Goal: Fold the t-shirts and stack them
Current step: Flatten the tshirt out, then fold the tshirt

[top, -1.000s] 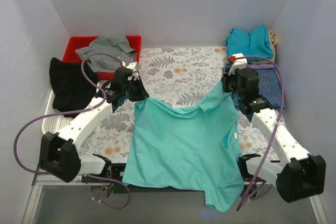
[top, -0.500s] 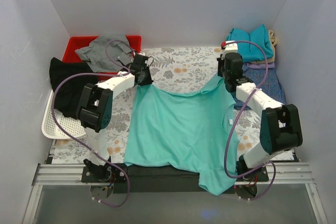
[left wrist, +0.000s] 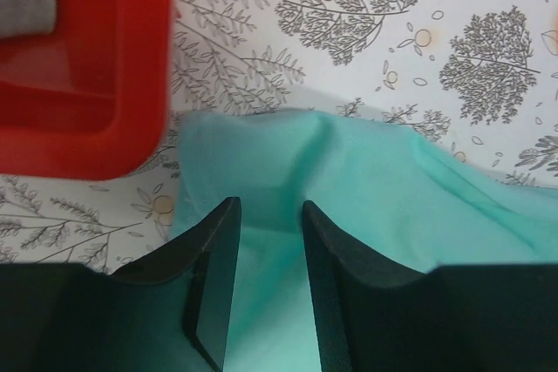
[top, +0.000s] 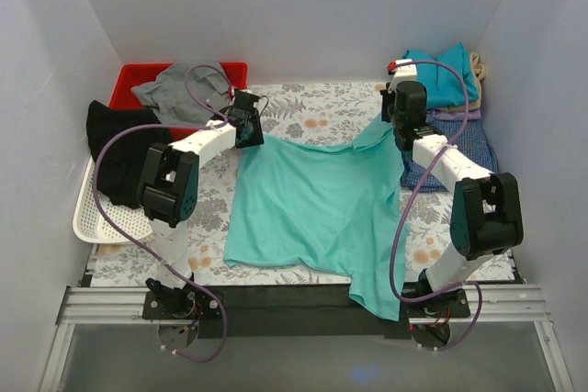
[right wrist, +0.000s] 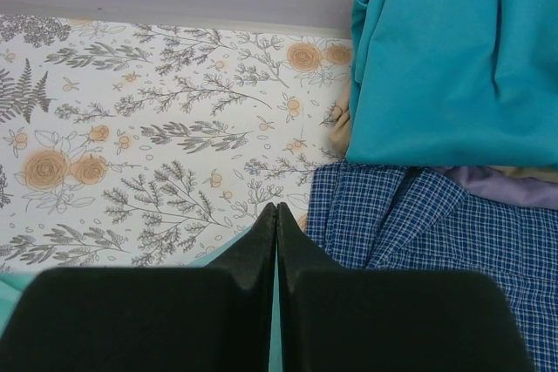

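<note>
The mint-green t-shirt (top: 312, 204) lies spread on the floral mat, only its near-right part hanging over the near edge. My left gripper (top: 246, 128) is at the shirt's far-left corner. In the left wrist view its jaws (left wrist: 270, 206) stand open, with mint cloth (left wrist: 392, 206) lying loose under and between them. My right gripper (top: 402, 128) is shut on the shirt's far-right corner, and a thin strip of mint cloth shows between its fingertips (right wrist: 276, 208). Other t-shirts are piled at the back right: a teal-blue one (top: 439, 75) and a blue check one (top: 459, 144), with lavender (right wrist: 506, 185) between them.
A red bin (top: 138, 75) holding a grey garment (top: 184, 84) stands at the back left, close to my left gripper. A black garment (top: 119, 144) drapes over a white basket (top: 92, 218) on the left. White walls close in the back and sides.
Both arms reached toward the back, dragging the mint-green shirt away from the near edge. The left jaws opened and let go of the far-left corner. The right gripper stayed shut on its corner.
</note>
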Robot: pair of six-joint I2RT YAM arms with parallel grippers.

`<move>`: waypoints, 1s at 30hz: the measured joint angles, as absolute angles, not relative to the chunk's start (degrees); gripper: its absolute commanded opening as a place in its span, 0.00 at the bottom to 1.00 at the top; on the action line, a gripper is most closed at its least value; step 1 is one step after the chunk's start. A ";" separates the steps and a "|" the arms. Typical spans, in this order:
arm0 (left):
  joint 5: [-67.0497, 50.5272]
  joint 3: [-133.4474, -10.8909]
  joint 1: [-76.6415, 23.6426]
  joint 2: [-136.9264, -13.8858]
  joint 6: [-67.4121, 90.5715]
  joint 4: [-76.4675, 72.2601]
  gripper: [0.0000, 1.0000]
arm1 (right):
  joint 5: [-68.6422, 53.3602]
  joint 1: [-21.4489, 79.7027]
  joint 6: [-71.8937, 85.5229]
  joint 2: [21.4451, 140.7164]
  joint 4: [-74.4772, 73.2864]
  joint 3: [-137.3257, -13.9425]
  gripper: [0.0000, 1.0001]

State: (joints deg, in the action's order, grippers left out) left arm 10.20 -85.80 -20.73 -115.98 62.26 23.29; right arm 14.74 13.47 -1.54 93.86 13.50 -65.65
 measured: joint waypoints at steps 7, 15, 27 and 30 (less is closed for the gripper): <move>16.40 -79.68 -20.69 -112.12 63.18 21.52 0.34 | 12.62 13.47 -1.48 93.86 13.45 -65.65 0.01; 20.67 -76.86 -19.86 -110.28 64.31 18.20 0.34 | 10.70 13.47 -1.26 93.86 13.28 -65.65 0.01; 15.57 -78.85 -18.57 -113.36 66.28 16.25 0.34 | 9.87 13.17 -0.97 94.26 12.93 -65.67 0.01; 14.94 -78.85 -18.48 -113.60 66.83 15.70 0.34 | 9.78 12.95 -0.82 94.32 12.93 -65.69 0.01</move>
State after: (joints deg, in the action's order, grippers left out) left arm 14.94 -78.85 -18.48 -113.60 66.83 15.70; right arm 9.78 12.95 -0.82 94.32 12.93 -65.69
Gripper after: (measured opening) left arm 0.345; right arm 0.018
